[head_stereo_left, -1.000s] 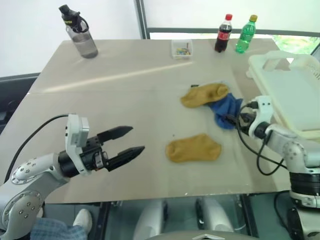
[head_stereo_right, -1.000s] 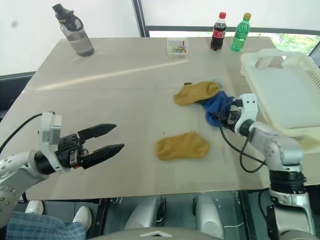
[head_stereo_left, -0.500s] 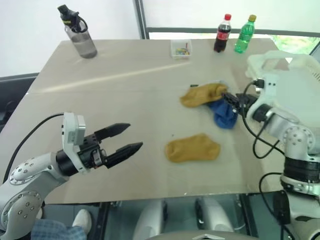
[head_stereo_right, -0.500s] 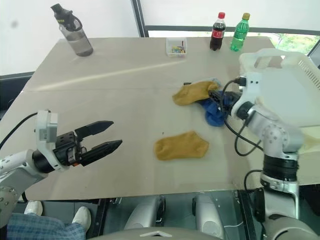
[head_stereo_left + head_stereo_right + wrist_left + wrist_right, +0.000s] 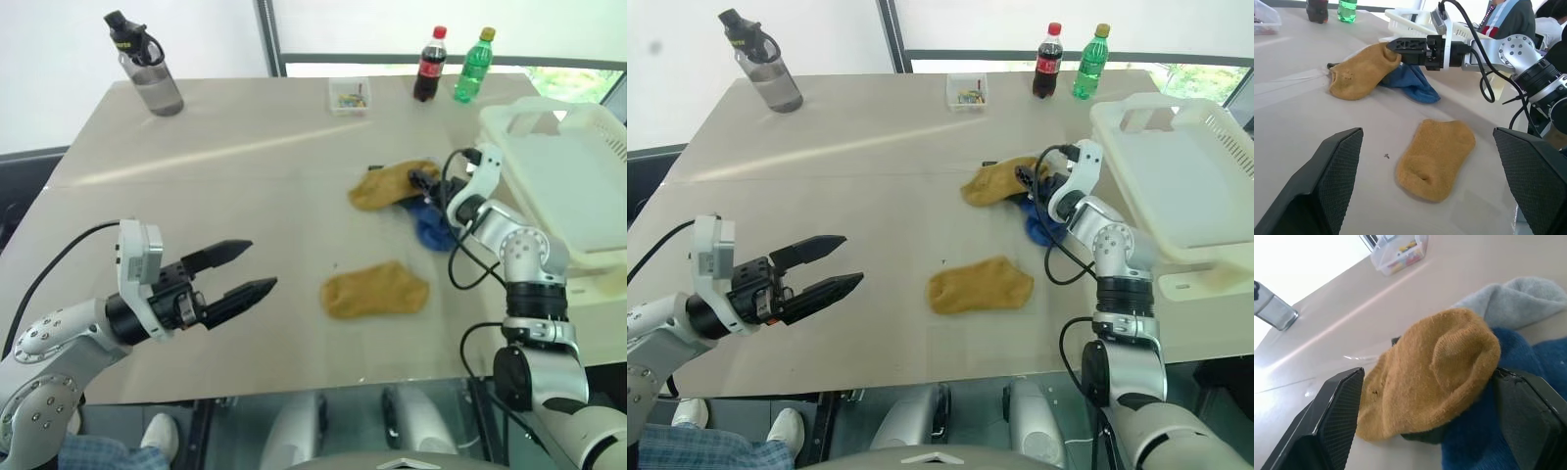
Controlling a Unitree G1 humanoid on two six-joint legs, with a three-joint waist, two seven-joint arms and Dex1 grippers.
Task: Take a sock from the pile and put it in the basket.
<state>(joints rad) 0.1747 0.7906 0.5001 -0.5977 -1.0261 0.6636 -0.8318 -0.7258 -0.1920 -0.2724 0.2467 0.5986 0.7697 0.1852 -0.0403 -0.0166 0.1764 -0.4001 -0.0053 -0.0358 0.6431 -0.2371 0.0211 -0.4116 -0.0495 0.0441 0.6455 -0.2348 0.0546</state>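
1. Right hand (image 5: 423, 180): black two-fingered; a second ago it sat low at the near-right edge of the blue sock, and it has since moved up and left to the right end of the top sock. Fingers spread, nothing gripped yet; the tips reach the cuff end of the top sock. Judgement: the approach is nearly finished and a closing grip comes next.
2. Pile of loose socks (image 5: 411, 196): a mustard-yellow knitted sock (image 5: 1425, 372) on top, a bright blue sock (image 5: 431, 227) beneath it, a pale grey sock (image 5: 1518, 296) behind. The pile lies on the beige surface (image 5: 245, 166), right of centre, directly ahead of the right hand's spread fingers, with the yellow sock's rounded end between them.
3. Lone mustard-yellow sock (image 5: 376, 290): flat on the surface, nearer the front edge, apart from the pile.
4. Large cream-white perforated plastic basket (image 5: 578, 176): at the right edge, just beyond the right arm.
5. Left hand (image 5: 247, 273): fingers spread, holding nothing, unmoved, well apart from the pile.
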